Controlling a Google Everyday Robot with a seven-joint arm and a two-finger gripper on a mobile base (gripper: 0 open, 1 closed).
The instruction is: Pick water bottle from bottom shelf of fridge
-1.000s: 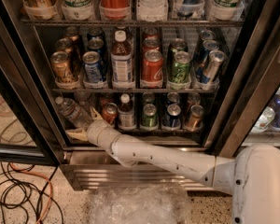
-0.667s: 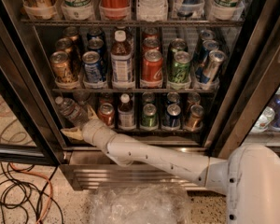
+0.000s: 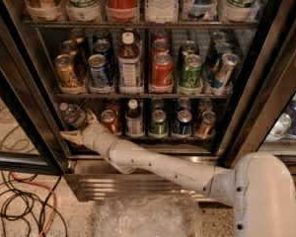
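Observation:
The water bottle point(image 3: 73, 114), small, clear and white-capped, lies tilted at the far left of the fridge's bottom shelf point(image 3: 187, 139). My gripper point(image 3: 78, 124) reaches in from the lower right on its white arm. Its beige fingers point(image 3: 70, 137) are spread, one below and left of the bottle's lower end and one to its right. The bottle's base sits between them. The bottle rests on the shelf and is not lifted.
Cans and a dark-liquid bottle point(image 3: 133, 118) stand in a row right of the gripper. The dark door frame point(image 3: 34, 127) is close on the left. The ribbed steel base point(image 3: 89, 184) lies under the arm. Cables point(image 3: 19, 206) and crumpled plastic point(image 3: 148, 216) lie on the floor.
The arm has shifted a little left and deeper toward the bottle. The bottle has stayed where it was.

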